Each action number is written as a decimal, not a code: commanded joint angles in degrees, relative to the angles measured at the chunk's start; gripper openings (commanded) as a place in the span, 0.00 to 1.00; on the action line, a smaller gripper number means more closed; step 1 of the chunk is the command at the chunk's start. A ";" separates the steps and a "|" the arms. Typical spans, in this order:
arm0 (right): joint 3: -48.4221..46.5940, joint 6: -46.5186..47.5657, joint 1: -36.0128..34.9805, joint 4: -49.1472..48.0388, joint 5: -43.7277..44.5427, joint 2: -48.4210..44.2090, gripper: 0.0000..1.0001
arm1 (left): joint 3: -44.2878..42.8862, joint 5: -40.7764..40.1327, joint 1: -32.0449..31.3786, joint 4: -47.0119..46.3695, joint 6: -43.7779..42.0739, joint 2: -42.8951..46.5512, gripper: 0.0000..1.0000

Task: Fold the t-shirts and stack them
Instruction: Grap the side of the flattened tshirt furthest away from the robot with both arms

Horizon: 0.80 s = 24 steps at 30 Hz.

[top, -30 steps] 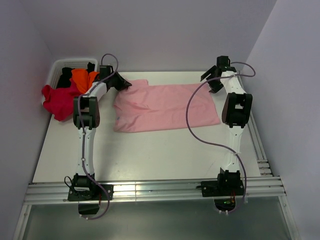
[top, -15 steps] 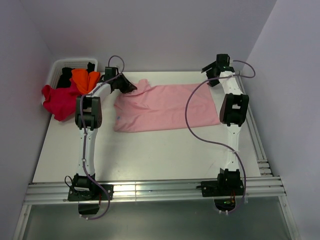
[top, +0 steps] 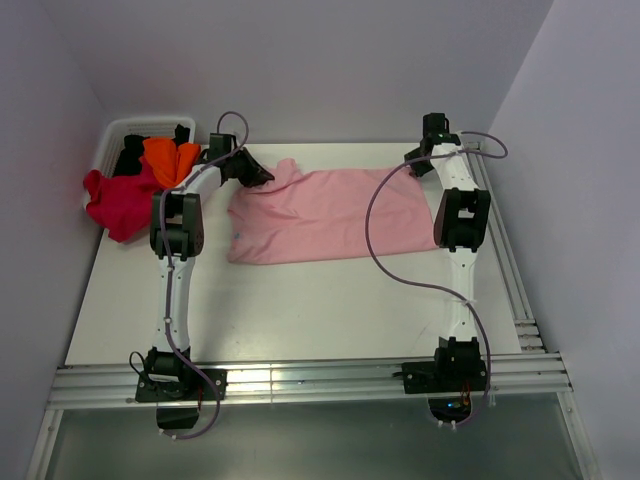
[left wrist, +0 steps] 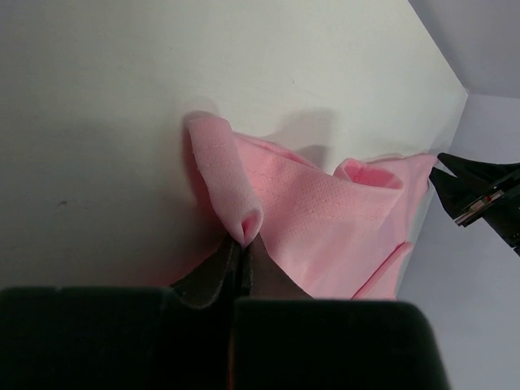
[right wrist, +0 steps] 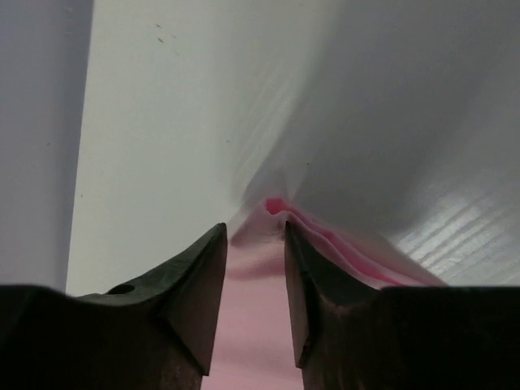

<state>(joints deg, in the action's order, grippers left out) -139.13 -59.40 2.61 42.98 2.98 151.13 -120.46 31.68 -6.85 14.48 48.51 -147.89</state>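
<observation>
Because a fold wants both ends of one edge raised together, the left fingers are pressed together on a small rolled tuck of the light pink t-shirt at its far left end, where the cloth bunches up off the desk. At the shirt's far right corner, the right fingers are spread, with a peak of pink hem lying in the gap between them. They have no grip there, by the look of it, so that side seems not yet ready to lift. The rest of the shirt lies flat and spread out, its long side running from one pair of fingers to the other.

Behind the pinch, the left arm rises from its base on the shirt's near left side, bends at the elbow and angles its forearm in toward the held end. The right arm reaches almost straight along the shirt's right edge, wrist tipped down over the corner.

Left of the pink shirt, beyond the left arm, a white basket holds the black shirt and the orange shirt. The crimson shirt spills over its rim. All three are unfolded and, I judge, waiting their turn.
</observation>
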 commanded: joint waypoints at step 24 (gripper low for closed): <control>2.11 1.04 -0.06 5.27 -2.72 -8.13 0.00 | -2.76 -3.91 0.61 5.20 -8.78 8.76 0.00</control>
<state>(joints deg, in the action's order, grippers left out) -137.95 -58.89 2.48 47.35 0.82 149.67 -120.53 29.58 -6.66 18.90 42.70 -145.69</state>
